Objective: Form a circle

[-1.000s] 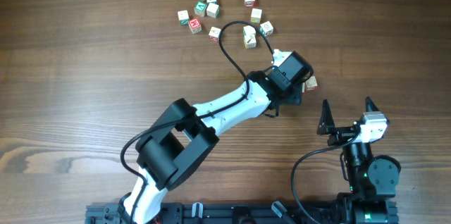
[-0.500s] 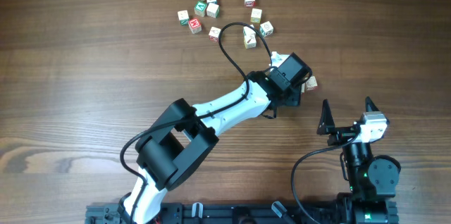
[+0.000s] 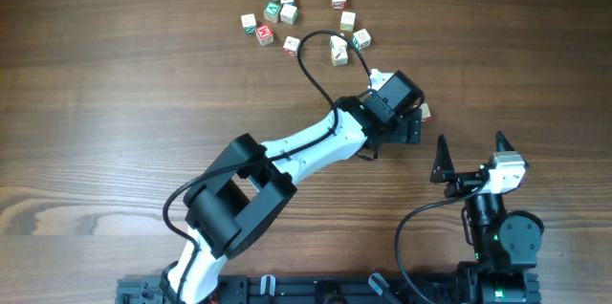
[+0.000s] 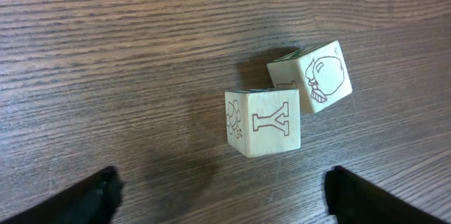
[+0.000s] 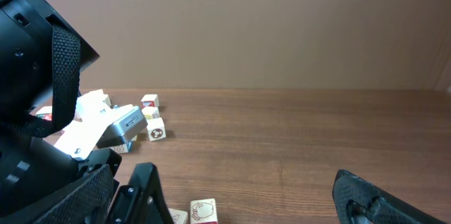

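Note:
Several tiny pale wooden cubes with red or green prints lie at the far middle of the table: a loose clump [image 3: 273,10] and a short curved row [image 3: 347,20]. They make up the circle's pieces. Two more cubes sit apart under my left wrist. One shows a Y [image 4: 263,122]; the other, tilted one shows a face [image 4: 317,77], and they touch at a corner. My left gripper [image 4: 222,194] [image 3: 411,120] hangs just short of them, open and holding nothing. My right gripper [image 3: 470,156] [image 5: 257,199] stands open near the front right, empty.
The left arm [image 3: 306,146] stretches diagonally across the table's middle, and its black cable [image 3: 311,65] loops toward the cubes. In the right wrist view the left wrist [image 5: 42,111] fills the left side, with the two separate cubes [image 5: 203,211] just before my right fingers.
My left gripper's jaws have spread wide and let go of the Y cube, which now stands free on the table beside the face cube. The right arm has not moved.

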